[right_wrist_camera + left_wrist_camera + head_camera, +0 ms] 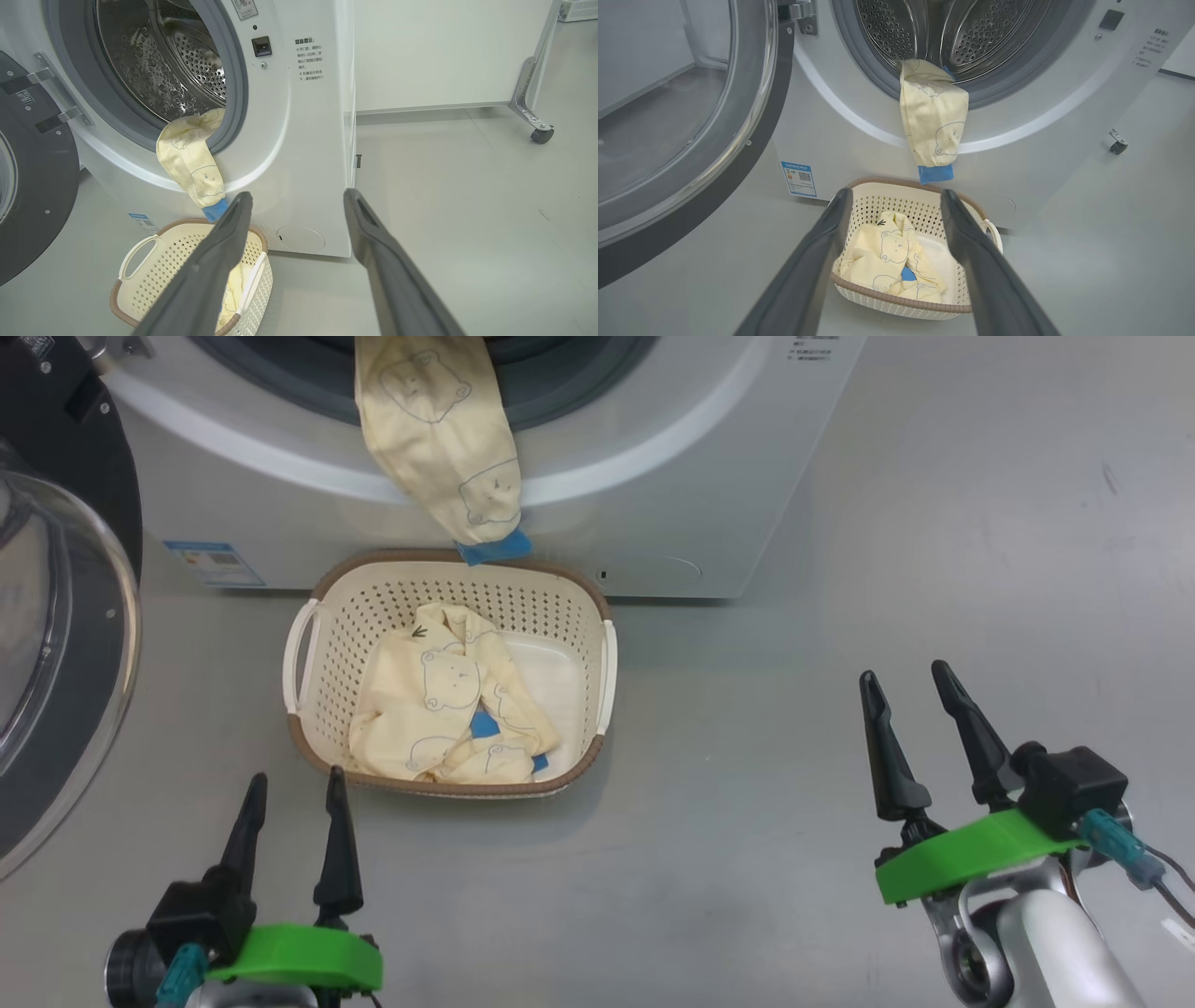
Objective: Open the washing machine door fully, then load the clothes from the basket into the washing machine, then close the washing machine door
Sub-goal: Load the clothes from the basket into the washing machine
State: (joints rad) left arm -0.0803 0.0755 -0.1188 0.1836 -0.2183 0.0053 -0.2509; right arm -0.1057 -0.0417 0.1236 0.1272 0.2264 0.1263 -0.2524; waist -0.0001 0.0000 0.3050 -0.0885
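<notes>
Just short of the cream, brown-rimmed perforated plastic basket (401, 602), the left gripper (295, 777) was held empty, fingers (338, 840) apart; the right gripper (904, 672), well to the basket's right, was likewise spread. Soft cream-yellow clothes (429, 709) with blue bear outlines were crumpled inside the basket, apparently awaiting pickup. Beyond the basket, a limp garment (439, 439) was draped over the grey gasket (236, 93) of the white washing machine (653, 495), half loaded; the black-rimmed glass door (56, 644) was swung wide at the basket's left.
</notes>
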